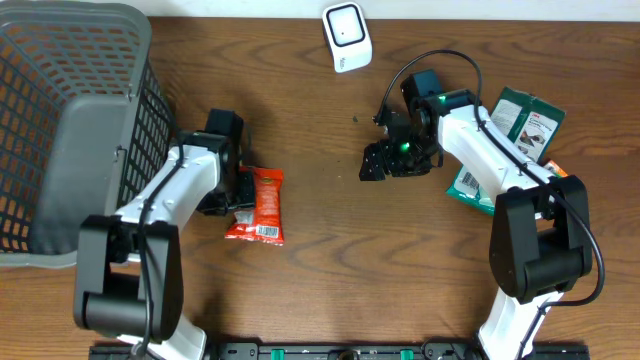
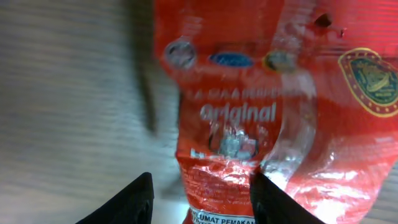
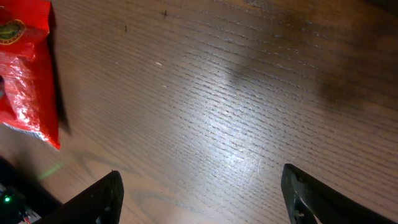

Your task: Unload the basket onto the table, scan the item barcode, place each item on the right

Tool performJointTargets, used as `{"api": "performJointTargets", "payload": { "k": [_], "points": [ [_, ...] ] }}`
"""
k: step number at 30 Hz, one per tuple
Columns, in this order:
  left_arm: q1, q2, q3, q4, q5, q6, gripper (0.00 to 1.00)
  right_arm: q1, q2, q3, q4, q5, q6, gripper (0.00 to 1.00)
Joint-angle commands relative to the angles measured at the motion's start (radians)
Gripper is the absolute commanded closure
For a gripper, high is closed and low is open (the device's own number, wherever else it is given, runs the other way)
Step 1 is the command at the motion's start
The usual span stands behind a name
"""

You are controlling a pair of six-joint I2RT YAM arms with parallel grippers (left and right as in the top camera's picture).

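The item is a red snack packet (image 1: 264, 205) lying flat on the wooden table, left of centre. My left gripper (image 1: 240, 190) is down at its left edge. In the left wrist view the packet (image 2: 261, 93) fills the right part of the frame with "Original" printed on it. The left gripper (image 2: 201, 177) has its jaws apart around the packet's near corner, the left finger (image 2: 140, 199) clear of the foil. A barcode can be made out on the packet's lower end in the overhead view. My right gripper (image 1: 375, 165) hangs open over bare wood right of centre, and its view (image 3: 201, 171) catches the packet (image 3: 25, 74) at far left.
A white scanner (image 1: 347, 37) stands at the back centre. A grey mesh basket (image 1: 60, 120) fills the far left. Green packets (image 1: 525, 118) and a further pack (image 1: 470, 185) lie at the right beside the right arm.
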Motion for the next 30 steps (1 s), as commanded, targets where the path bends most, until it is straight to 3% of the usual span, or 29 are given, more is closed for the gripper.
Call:
{"api": "performJointTargets", "payload": {
  "k": [1, 10, 15, 19, 24, 26, 27, 29, 30],
  "points": [
    [0.001, 0.055, 0.0, 0.016, 0.09, 0.025, 0.49, 0.004, -0.011, -0.007, 0.002, 0.002, -0.016, 0.23],
    [-0.019, 0.07, 0.001, 0.048, 0.395, 0.074, 0.57, -0.002, -0.011, -0.007, -0.01, 0.002, -0.043, 0.25],
    [-0.062, 0.07, 0.001, 0.09, 0.44, 0.074, 0.56, -0.013, -0.011, -0.007, -0.014, 0.002, -0.046, 0.24],
    [-0.074, 0.044, 0.035, 0.096, 0.439, 0.068, 0.38, -0.014, -0.011, -0.007, -0.014, 0.002, -0.046, 0.24],
    [-0.074, -0.043, 0.061, 0.096, 0.413, 0.05, 0.34, -0.014, -0.011, -0.007, -0.014, 0.001, -0.045, 0.23],
    [-0.075, -0.074, 0.06, 0.076, 0.385, 0.043, 0.39, -0.014, -0.011, -0.007, -0.013, 0.001, -0.045, 0.23],
    [-0.077, -0.081, 0.059, 0.063, 0.378, 0.043, 0.5, -0.014, -0.011, -0.007, -0.013, 0.001, -0.046, 0.23],
    [-0.084, -0.08, 0.053, 0.044, 0.371, 0.044, 0.59, -0.014, -0.011, -0.007, -0.013, 0.001, -0.045, 0.23],
    [-0.089, -0.077, 0.042, 0.045, 0.371, 0.044, 0.59, -0.014, -0.011, -0.007, -0.012, 0.001, -0.045, 0.23]
  ]
}}
